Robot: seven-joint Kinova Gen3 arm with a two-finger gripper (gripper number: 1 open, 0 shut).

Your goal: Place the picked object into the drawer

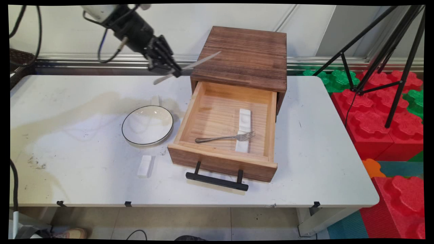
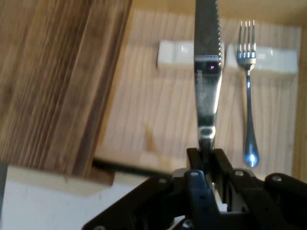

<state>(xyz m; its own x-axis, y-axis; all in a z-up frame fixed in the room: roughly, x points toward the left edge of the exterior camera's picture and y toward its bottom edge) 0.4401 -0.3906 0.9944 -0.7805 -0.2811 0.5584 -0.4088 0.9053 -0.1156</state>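
Your claw (image 1: pixel 176 72) hangs in the air above the worktop (image 1: pixel 305 162), just left of the wooden cabinet (image 1: pixel 244 56), and it is clamped on a table knife (image 1: pixel 188 67). In the main view the knife lies slantwise through the claw: the blade runs up and to the right across the cabinet's left top edge, and the handle end sticks out down and to the left. In the hand view you see the serrated blade (image 2: pixel 207 72) rising straight up from between the fingertips (image 2: pixel 194 155), which pinch it tightly.

Below and to the right of the claw, the cabinet's drawer (image 1: pixel 184 122) stands pulled out, its black bar handle (image 1: pixel 217 180) facing the near edge of the worktop. Inside the drawer a fork (image 1: pixel 225 137) lies crosswise, its tines resting on a white cutlery rest (image 1: pixel 244 130). In the hand view the fork (image 2: pixel 247 91) lies just beside the blade, parallel to it, over the same rest (image 2: pixel 177 53).

To the left of the drawer sits a white plate (image 1: pixel 148 125) with a dark rim. A second small white rest (image 1: pixel 144 166) lies on the worktop nearer you, close to the drawer's front left corner.
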